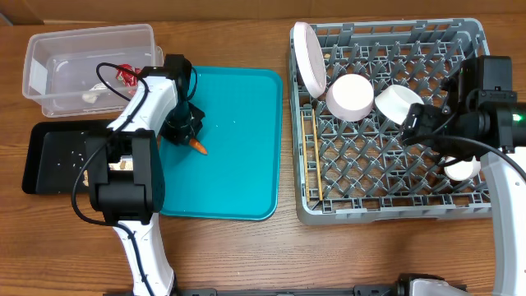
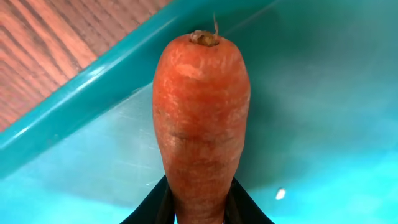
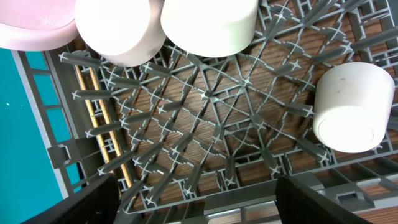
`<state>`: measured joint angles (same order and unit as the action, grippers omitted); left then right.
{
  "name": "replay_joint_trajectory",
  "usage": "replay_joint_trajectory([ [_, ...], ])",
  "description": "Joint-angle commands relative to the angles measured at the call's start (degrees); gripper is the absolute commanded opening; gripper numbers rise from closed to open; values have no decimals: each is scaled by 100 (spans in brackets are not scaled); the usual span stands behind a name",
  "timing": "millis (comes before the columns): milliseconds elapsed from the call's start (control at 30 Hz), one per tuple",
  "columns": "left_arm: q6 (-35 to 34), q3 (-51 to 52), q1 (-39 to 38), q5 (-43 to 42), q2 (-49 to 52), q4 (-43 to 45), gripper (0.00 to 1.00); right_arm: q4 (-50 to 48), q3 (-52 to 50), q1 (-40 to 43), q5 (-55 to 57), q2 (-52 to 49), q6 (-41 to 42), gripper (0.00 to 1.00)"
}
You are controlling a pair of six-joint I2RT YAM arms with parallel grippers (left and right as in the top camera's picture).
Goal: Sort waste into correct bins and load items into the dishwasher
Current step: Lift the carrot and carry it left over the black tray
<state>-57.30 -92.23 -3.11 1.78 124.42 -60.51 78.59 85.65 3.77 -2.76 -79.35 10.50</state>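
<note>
My left gripper (image 1: pixel 187 131) is shut on the orange carrot (image 1: pixel 198 148), just above the teal tray's left part; the carrot (image 2: pixel 200 118) fills the left wrist view between the black fingers (image 2: pixel 199 208). My right gripper (image 3: pixel 196 199) is open and empty over the grey dish rack (image 1: pixel 329 205). In the rack stand the white plate (image 1: pixel 308 57), two white bowls (image 1: pixel 352 95) (image 1: pixel 398 103), the small cup (image 1: pixel 462 169) and the chopsticks (image 1: pixel 314 152). The clear tub (image 1: pixel 49 57) holds the red wrapper (image 1: pixel 125 76) and a white wad (image 1: pixel 89 97). The black tray (image 1: pixel 49 156) holds something beige.
The teal serving tray (image 1: pixel 238 140) lies between the bins and the rack. In the right wrist view the bowls (image 3: pixel 121 28) (image 3: pixel 208 22), cup (image 3: pixel 351 106) and chopsticks (image 3: pixel 99 118) show above the rack lattice.
</note>
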Motion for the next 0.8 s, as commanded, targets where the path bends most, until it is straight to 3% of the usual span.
replay_joint_trajectory([
  [0,306,120,129,63,-26,-164,21,-22,-20,28,-35,4,-11,83],
  [233,763,118,234,197,-557,-315,20,-22,-20,28,-35,4,-13,83],
  [467,765,118,555,693,-1478,-684,22,-22,-20,28,-35,4,-13,83],
  [767,850,131,1563,1084,-1777,-946,25,-22,-20,28,-35,4,-13,83],
])
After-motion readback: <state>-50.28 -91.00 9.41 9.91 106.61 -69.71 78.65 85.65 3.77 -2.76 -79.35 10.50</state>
